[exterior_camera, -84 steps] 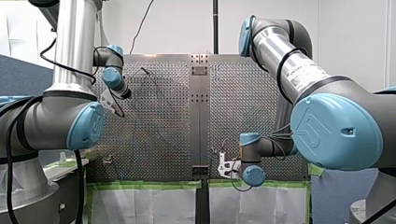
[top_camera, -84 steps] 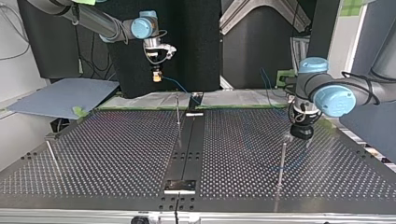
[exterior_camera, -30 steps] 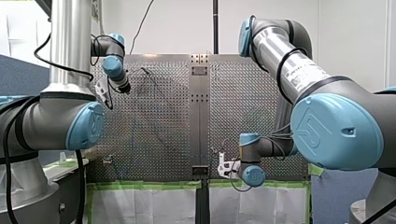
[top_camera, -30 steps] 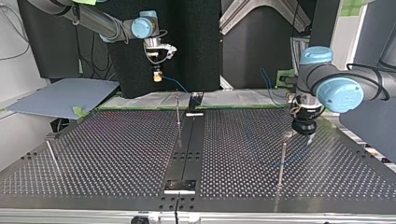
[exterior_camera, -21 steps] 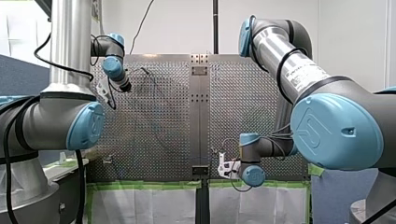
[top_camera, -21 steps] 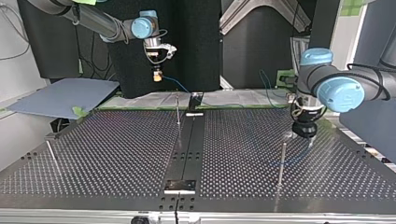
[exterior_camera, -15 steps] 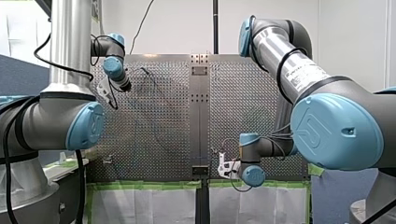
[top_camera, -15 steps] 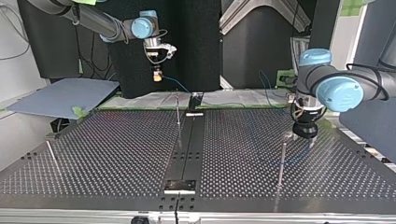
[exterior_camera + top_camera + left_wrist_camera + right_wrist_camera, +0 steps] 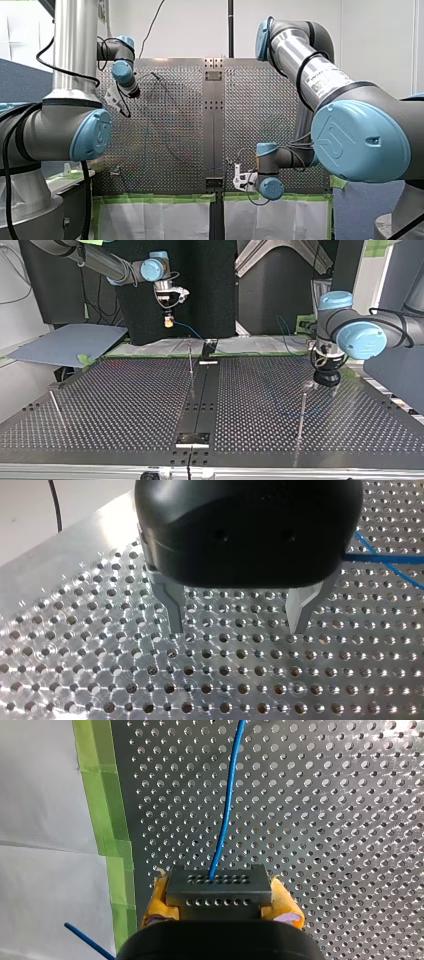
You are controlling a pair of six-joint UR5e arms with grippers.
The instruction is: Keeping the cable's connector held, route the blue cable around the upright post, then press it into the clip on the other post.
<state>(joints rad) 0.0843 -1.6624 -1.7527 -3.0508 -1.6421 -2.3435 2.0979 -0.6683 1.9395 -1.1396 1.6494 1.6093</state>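
In the right wrist view my right gripper (image 9: pixel 220 912) has its yellow pads shut on the grey connector (image 9: pixel 219 890). The blue cable (image 9: pixel 227 805) runs from it out over the perforated table. The top view shows that gripper (image 9: pixel 169 322) held high at the back left, the cable (image 9: pixel 187 331) dropping toward the centre post (image 9: pixel 190 360). My left gripper (image 9: pixel 237 626) hangs open just above the plate with nothing between its metal fingers (image 9: pixel 175 611); the cable (image 9: pixel 382 562) passes beside it. In the top view it (image 9: pixel 327 379) stands close behind the clip post (image 9: pixel 302 410).
A third thin post (image 9: pixel 55 404) stands at the top view's left edge. A black rail (image 9: pixel 200 395) runs down the table's middle. Green tape (image 9: pixel 105 820) and white sheet border the plate near my right gripper. A grey board (image 9: pixel 65 344) lies off the table's back left.
My left gripper has hardly moved, staying open near the clip post. My right gripper and the connector have not moved.
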